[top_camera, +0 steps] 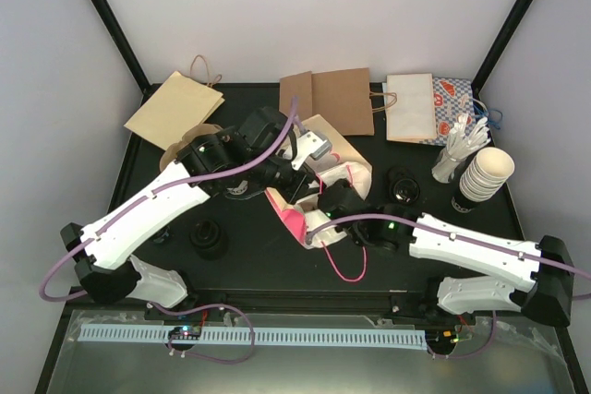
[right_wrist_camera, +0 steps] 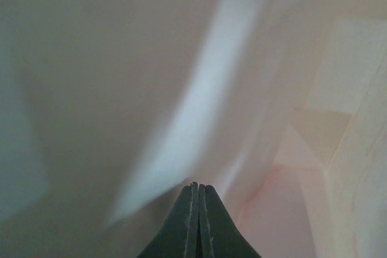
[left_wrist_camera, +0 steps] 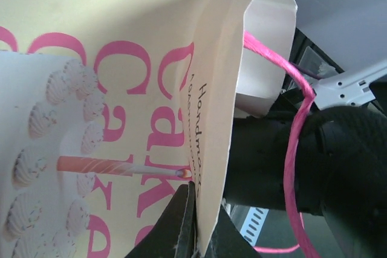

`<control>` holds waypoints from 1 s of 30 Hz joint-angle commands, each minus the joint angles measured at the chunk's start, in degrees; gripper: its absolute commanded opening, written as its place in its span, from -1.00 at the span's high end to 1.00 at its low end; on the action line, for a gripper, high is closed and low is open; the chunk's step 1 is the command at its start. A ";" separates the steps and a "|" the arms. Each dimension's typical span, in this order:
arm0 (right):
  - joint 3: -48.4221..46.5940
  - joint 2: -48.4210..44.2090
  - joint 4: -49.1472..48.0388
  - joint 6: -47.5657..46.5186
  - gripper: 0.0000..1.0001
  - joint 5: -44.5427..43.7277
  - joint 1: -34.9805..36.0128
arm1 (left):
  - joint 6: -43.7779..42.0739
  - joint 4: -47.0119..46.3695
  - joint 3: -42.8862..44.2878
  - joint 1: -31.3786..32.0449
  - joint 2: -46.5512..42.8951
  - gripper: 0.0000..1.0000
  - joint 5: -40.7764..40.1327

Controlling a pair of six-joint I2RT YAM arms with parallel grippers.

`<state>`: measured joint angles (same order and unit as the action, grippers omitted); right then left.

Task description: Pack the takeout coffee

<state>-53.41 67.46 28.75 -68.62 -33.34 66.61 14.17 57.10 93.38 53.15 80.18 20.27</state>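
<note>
A cream paper bag [top_camera: 337, 165] with pink cake print lies at the table's middle, mouth toward the right arm; it fills the left wrist view [left_wrist_camera: 121, 89]. My left gripper [top_camera: 314, 161] is shut on the bag's edge [left_wrist_camera: 208, 197], pinching the paper wall between its fingers [left_wrist_camera: 181, 222]. My right gripper [right_wrist_camera: 198, 187] is shut and empty, deep inside the bag [right_wrist_camera: 181, 89]; in the top view only its black wrist [top_camera: 343, 200] shows at the bag's mouth. A white shape with dark print [top_camera: 238, 189] under my left arm looks like the coffee cup, mostly hidden.
Black lids [top_camera: 208, 237] [top_camera: 403, 184] lie on the mat. A stack of nested cream cups [top_camera: 487, 173] and a holder of stirrers [top_camera: 457, 152] stand at right. Flat paper bags [top_camera: 175, 110] [top_camera: 331, 99] [top_camera: 411, 108] lie at the back. A pink handle loop [top_camera: 351, 265] trails forward.
</note>
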 commanded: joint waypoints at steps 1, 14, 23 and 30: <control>-3.27 0.68 -0.95 -0.65 0.98 -1.65 -2.60 | 0.33 -1.92 0.81 0.38 -2.47 0.97 7.32; 3.63 -2.47 -16.43 -13.99 0.98 -1.69 -1.27 | 1.98 -5.13 -1.03 0.38 -2.45 0.97 16.06; 10.58 -11.04 -25.30 -14.72 0.98 -2.67 -0.78 | 2.79 -6.56 -1.89 -0.91 -3.29 0.97 15.94; 8.39 -9.25 -17.31 -13.28 0.98 0.50 -0.73 | 4.49 -9.73 -1.82 -0.94 -1.50 0.97 20.78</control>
<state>-42.78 56.53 8.75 -82.83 -34.85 65.60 16.95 51.64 91.02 52.05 78.39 33.80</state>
